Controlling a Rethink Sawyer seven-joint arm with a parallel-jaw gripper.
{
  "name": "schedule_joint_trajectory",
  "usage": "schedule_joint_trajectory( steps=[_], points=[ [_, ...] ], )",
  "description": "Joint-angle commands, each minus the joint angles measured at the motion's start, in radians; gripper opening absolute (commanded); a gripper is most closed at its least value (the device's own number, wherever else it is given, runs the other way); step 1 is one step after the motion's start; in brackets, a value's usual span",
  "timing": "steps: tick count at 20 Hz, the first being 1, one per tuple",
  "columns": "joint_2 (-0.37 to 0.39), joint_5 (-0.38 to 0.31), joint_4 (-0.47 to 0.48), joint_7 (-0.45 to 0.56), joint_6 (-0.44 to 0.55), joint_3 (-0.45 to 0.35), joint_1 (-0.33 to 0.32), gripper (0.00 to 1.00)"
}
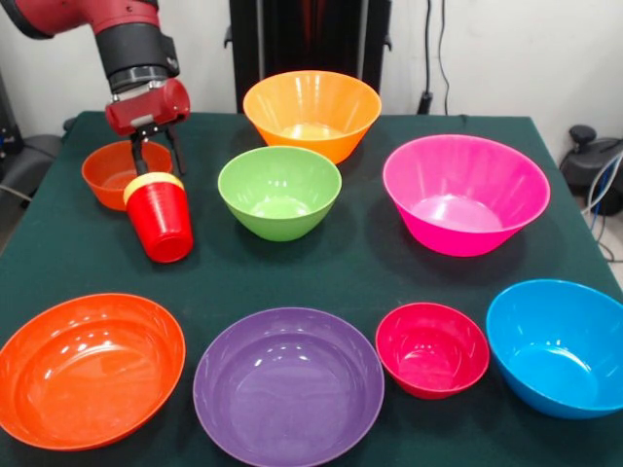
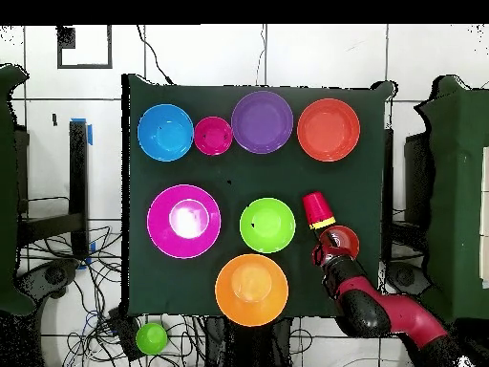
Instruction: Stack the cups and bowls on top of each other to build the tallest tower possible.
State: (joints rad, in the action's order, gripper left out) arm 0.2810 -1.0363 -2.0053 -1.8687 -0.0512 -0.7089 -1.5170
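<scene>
gripper pinching yellow cup rim, red cup nested over it, pair tilted, clear of table near its side edge | small orange bowl just behind | risk: red cup slides off; thin rim grip twists; swing clips green bowl

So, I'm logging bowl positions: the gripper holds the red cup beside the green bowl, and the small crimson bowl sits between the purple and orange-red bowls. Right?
One slip: the small crimson bowl sits between the purple bowl and the blue bowl, not the orange-red one, as the front view shows. The gripper does hold the red cup beside the green bowl.
</scene>
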Motion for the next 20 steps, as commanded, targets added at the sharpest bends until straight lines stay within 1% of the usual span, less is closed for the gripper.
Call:
schedule_joint_trajectory(
  steps=[1, 4, 13, 20],
  points=[
    [-0.063, -0.063, 0.122, -0.001, 0.052, -0.004, 0.053, 1.00],
    [-0.072, -0.053, 0.121, -0.011, 0.047, -0.007, 0.051, 1.00],
    [-0.048, -0.033, 0.114, -0.038, 0.016, -0.007, 0.062, 1.00],
    [0.005, -0.019, 0.125, -0.073, -0.066, 0.044, 0.121, 1.00]
  ],
)
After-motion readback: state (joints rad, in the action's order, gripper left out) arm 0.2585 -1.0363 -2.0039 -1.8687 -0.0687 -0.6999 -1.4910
